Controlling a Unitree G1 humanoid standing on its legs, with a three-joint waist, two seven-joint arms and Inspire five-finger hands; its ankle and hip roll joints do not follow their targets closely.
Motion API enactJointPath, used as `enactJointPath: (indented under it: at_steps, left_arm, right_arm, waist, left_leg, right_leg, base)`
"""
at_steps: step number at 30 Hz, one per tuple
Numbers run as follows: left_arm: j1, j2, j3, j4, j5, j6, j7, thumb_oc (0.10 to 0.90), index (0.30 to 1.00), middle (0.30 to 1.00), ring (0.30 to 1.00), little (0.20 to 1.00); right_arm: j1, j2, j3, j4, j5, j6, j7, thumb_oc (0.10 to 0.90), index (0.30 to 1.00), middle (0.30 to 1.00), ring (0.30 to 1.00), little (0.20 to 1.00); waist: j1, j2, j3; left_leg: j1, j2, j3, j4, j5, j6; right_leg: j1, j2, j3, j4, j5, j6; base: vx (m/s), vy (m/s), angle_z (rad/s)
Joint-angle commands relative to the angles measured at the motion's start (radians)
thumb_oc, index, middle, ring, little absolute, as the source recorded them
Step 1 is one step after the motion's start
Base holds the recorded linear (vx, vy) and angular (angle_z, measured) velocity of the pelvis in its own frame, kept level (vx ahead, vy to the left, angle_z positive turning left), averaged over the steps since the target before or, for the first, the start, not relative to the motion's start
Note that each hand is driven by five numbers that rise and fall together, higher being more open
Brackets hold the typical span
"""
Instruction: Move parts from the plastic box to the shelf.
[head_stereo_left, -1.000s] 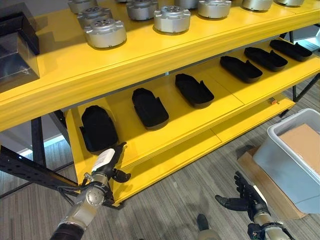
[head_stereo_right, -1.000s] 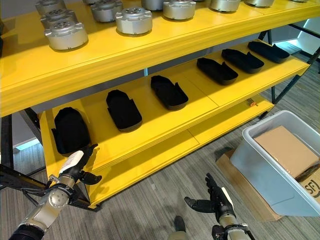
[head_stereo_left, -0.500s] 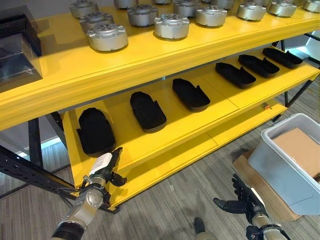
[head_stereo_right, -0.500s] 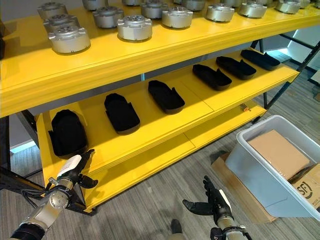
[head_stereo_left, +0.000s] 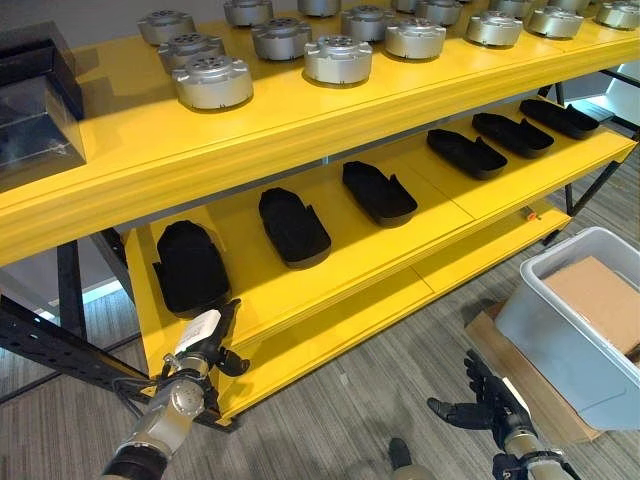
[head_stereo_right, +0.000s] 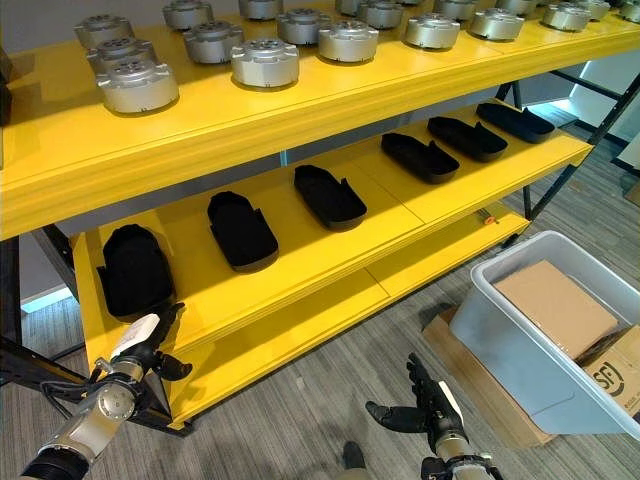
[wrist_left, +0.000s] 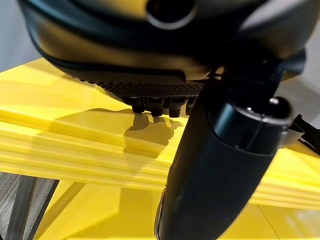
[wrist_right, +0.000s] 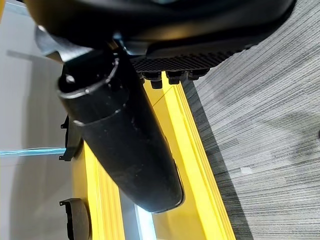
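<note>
Everything is sliding a little in the eye views since a second ago, so the camera is moving, not the things. The big yellow shelf (head_stereo_left: 300, 110) is carrying round silver parts (head_stereo_left: 338, 58) on top and black parts (head_stereo_left: 293, 226) along its middle level. The grey plastic box (head_stereo_left: 560, 300) is sitting on the floor near the shelf's right end, with a brown cardboard piece (head_stereo_left: 600, 296) inside. The left hand (head_stereo_left: 205, 341) is hanging open and empty by the shelf's left corner. The right hand (head_stereo_left: 485, 398) is spreading wide over the floor, empty too. More moving seems left, I think.
</note>
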Motion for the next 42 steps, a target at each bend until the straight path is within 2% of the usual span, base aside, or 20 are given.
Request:
enactJointPath:
  at_steps: [1, 26, 42]
  left_arm:
    - [-0.158, 0.064, 0.078, 0.059, 0.021, -0.015, 0.079, 0.9, 1.0, 1.0, 1.0, 1.0]
    - [-0.255, 0.134, 0.069, 0.231, 0.031, 0.022, 0.073, 0.9, 1.0, 1.0, 1.0, 1.0]
    - [-0.27, 0.148, 0.068, 0.244, 0.023, 0.021, 0.074, 0.9, 1.0, 1.0, 1.0, 1.0]
  right_arm:
    - [-0.053, -0.044, -0.043, -0.064, 0.033, -0.073, -0.013, 0.9, 1.0, 1.0, 1.0, 1.0]
    - [-0.026, -0.049, -0.035, -0.059, 0.038, -0.062, 0.005, 0.9, 1.0, 1.0, 1.0, 1.0]
    - [-0.023, -0.051, -0.037, -0.058, 0.041, -0.066, 0.005, 0.9, 1.0, 1.0, 1.0, 1.0]
  waist:
    - [0.004, 0.002, 0.011]
    - [-0.007, 0.003, 0.002]
    - [-0.009, 0.001, 0.002]
  left_leg:
    - [0.033, 0.03, 0.004, 0.01, -0.057, 0.022]
    - [0.045, 0.03, 0.012, 0.007, -0.057, 0.017]
    - [0.045, 0.032, 0.013, 0.007, -0.055, 0.016]
  right_leg:
    - [0.075, -0.035, -0.028, 0.026, -0.106, 0.017]
    - [0.082, -0.036, -0.025, 0.022, -0.105, 0.021]
    - [0.083, -0.034, -0.023, 0.024, -0.107, 0.019]
  base:
    - [0.0, 0.0, 0.0]
    - [0.0, 0.0, 0.0]
    - [0.0, 0.0, 0.0]
